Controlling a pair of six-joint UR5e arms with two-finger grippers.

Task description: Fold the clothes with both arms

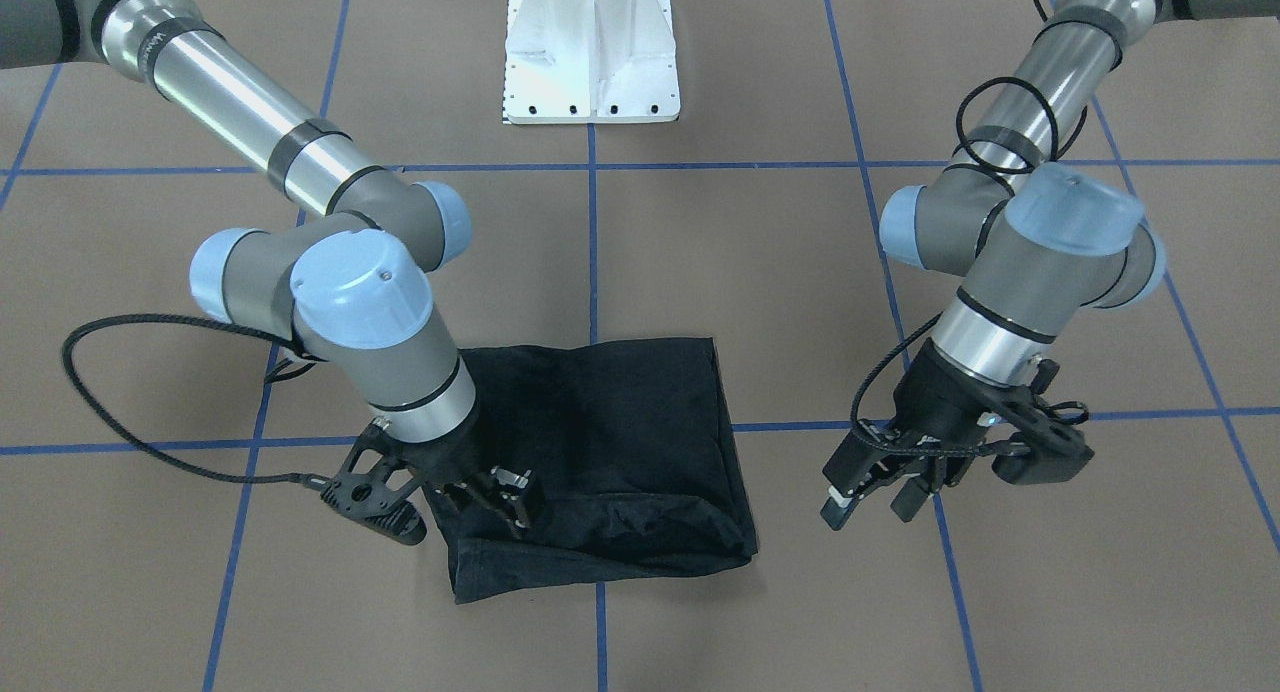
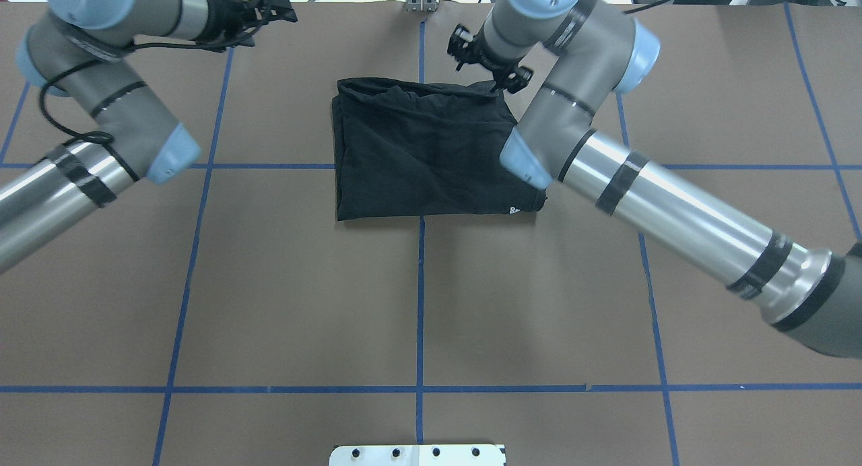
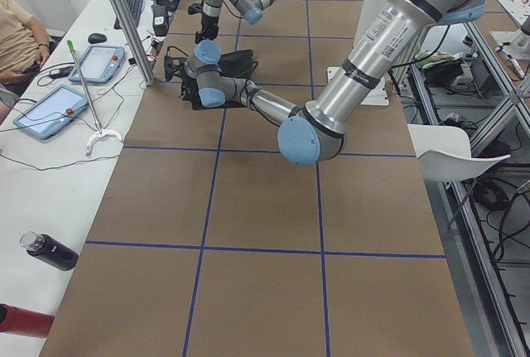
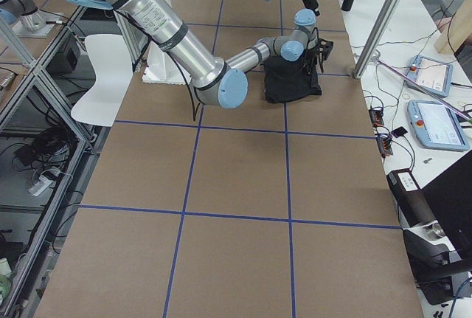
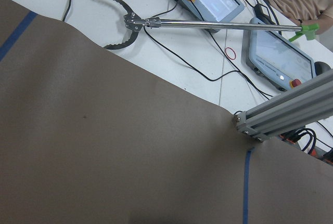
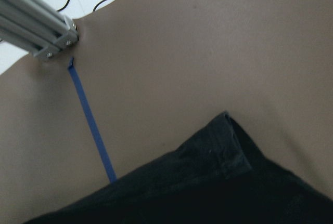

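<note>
The black T-shirt (image 1: 610, 442) lies folded into a rough rectangle on the brown table, plain side up; it also shows in the overhead view (image 2: 417, 156). A small white mark shows at its near right corner (image 2: 513, 210). My right gripper (image 1: 500, 500) sits low over the shirt's far right corner, and its fingers look apart; black on black makes this hard to read. The right wrist view shows the shirt's corner (image 6: 218, 177) folded over. My left gripper (image 1: 872, 500) is open and empty, hovering above bare table well to the left of the shirt.
The white pedestal base (image 1: 590, 62) stands at the robot's side of the table. Beyond the far edge stand an aluminium post (image 5: 286, 109), teach pendants (image 5: 281, 57) and a grabber tool (image 5: 119, 31) on a white bench.
</note>
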